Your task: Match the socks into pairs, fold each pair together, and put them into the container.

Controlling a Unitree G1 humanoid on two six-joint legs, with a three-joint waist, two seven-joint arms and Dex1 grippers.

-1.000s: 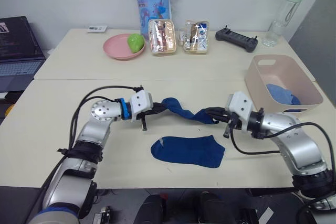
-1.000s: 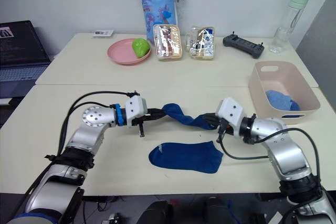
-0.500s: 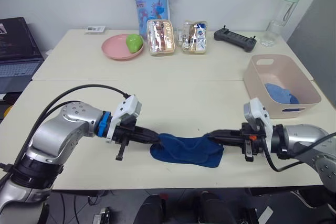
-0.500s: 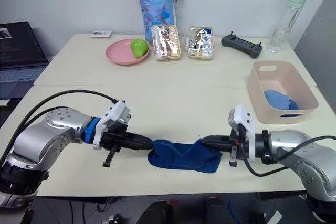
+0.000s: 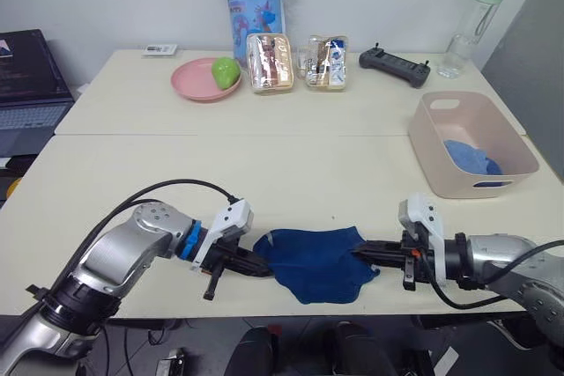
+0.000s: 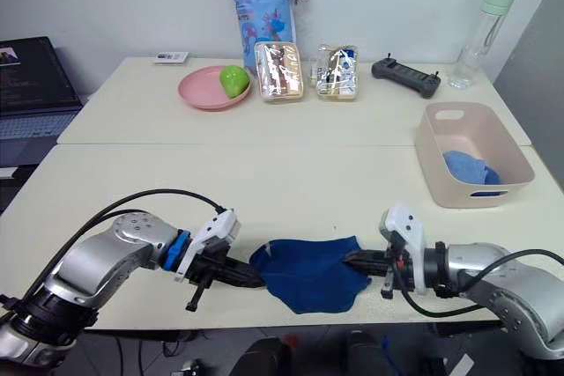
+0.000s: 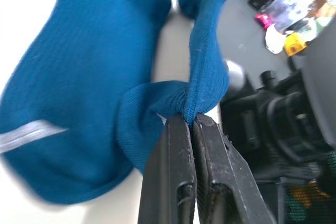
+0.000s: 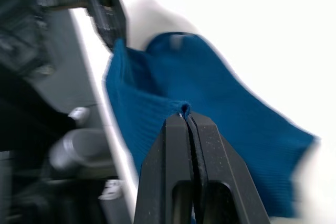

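A dark blue sock point(image 5: 319, 251) is stretched low between my two grippers near the table's front edge, draped over a second dark blue sock point(image 7: 79, 103) that lies flat. My left gripper point(image 5: 257, 269) is shut on the held sock's left end, and the pinch shows in the left wrist view point(image 7: 190, 119). At the right end my right gripper point(image 5: 362, 253) is shut on the same sock point(image 8: 210, 103). The pink container point(image 5: 441, 143) stands at the right with a lighter blue sock point(image 5: 471, 158) inside.
At the back stand a round pink plate point(image 5: 196, 85) with a green fruit, two clear snack boxes point(image 5: 271, 50), a blue bag point(image 5: 256, 2), a black controller point(image 5: 395, 65) and a bottle point(image 5: 467, 28). A laptop point(image 5: 26, 94) sits far left. The front table edge point(image 5: 291, 313) is close.
Both grippers have carried the held sock from mid-table toward the front edge and down, so it now lies over the flat sock. Both stay shut on it.
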